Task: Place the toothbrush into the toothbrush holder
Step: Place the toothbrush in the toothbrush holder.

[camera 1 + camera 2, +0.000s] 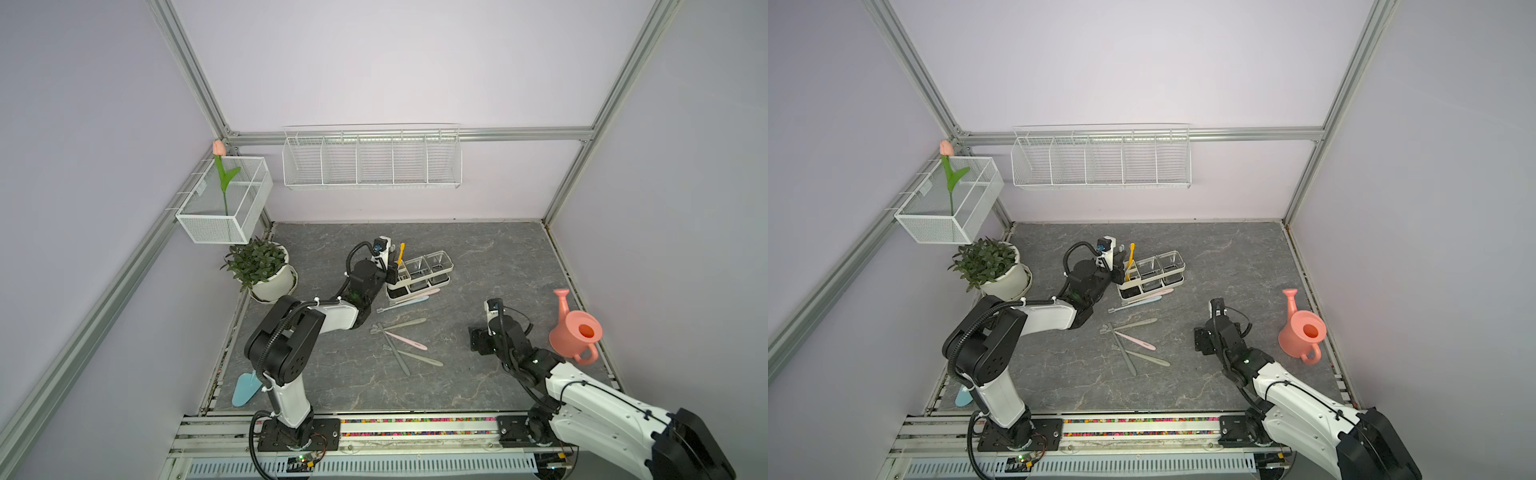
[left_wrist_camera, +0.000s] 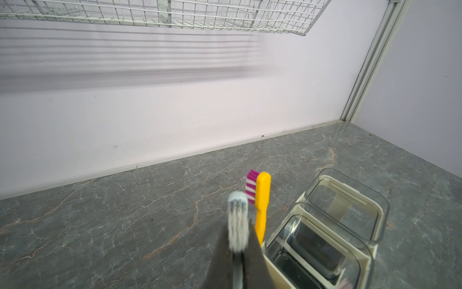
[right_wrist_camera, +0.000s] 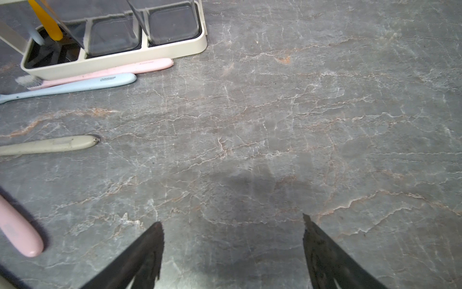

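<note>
No legible text anywhere — just a smudged dark imprint on the light-blue toothbrush [image 3: 75, 86], unreadable.

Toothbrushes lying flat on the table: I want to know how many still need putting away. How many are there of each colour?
pink toothbrushes: 2
light blue toothbrush: 1
grey-beige toothbrushes: 3
Total: 6

Bright, even overhead light; soft shadows.
Striped shadows are thrown onto the wall [image 2: 150, 120] by the wire basket [image 2: 175, 15]. The grey toothbrush [image 2: 238, 222] nearest the lens is rendered blurred. A faint shadow is cast on the tabletop [image 3: 325, 112] in the right wrist view.
</note>
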You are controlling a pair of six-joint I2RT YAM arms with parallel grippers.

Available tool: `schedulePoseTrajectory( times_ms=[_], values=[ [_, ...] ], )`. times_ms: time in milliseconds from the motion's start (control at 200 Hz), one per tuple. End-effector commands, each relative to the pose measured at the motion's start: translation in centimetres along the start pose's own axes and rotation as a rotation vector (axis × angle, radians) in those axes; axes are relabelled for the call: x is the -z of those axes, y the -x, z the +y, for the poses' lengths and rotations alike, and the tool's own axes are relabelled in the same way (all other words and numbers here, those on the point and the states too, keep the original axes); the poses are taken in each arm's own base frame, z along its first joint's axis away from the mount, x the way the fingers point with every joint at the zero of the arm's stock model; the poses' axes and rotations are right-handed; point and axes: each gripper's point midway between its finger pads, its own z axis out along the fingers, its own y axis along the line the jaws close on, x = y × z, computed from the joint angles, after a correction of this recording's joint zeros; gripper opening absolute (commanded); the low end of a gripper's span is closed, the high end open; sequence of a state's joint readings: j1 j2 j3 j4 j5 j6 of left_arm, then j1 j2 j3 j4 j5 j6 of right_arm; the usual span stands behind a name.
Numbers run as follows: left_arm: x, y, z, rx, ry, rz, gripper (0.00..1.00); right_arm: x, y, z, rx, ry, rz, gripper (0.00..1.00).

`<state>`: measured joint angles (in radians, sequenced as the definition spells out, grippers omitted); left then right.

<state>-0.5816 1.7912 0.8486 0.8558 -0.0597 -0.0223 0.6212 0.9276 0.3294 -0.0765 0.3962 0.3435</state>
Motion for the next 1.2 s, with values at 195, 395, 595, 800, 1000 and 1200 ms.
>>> schedulePoseTrajectory(
  times_ms=[195, 395, 595, 800, 1000, 1200],
  values=[
    [0.2, -1.4, 0.4, 0.025, 0.011, 0.003, 0.00, 0.3, 1.2, -0.1, -0.025, -0.004, -0.037, 0.89],
    [0.1, -1.9, 0.4, 0.025, 0.011, 0.012, 0.00, 0.4, 1.2, -0.1, -0.025, -0.002, -0.038, 0.89],
    [0.0, -2.4, 0.5, 0.028, 0.013, 0.028, 0.00, 0.4, 1.2, -0.1, -0.026, -0.001, -0.042, 0.89],
    [-0.1, -2.9, 0.6, 0.045, 0.019, 0.028, 0.00, 0.4, 1.3, -0.1, -0.025, -0.002, -0.042, 0.89],
    [-0.2, -2.9, 0.6, 0.057, 0.017, 0.033, 0.00, 0.4, 1.2, -0.1, -0.026, -0.001, -0.042, 0.89],
    [-0.1, -2.7, 0.5, 0.052, 0.015, 0.034, 0.00, 0.4, 1.3, -0.1, -0.026, 0.001, -0.044, 0.89]
  ],
)
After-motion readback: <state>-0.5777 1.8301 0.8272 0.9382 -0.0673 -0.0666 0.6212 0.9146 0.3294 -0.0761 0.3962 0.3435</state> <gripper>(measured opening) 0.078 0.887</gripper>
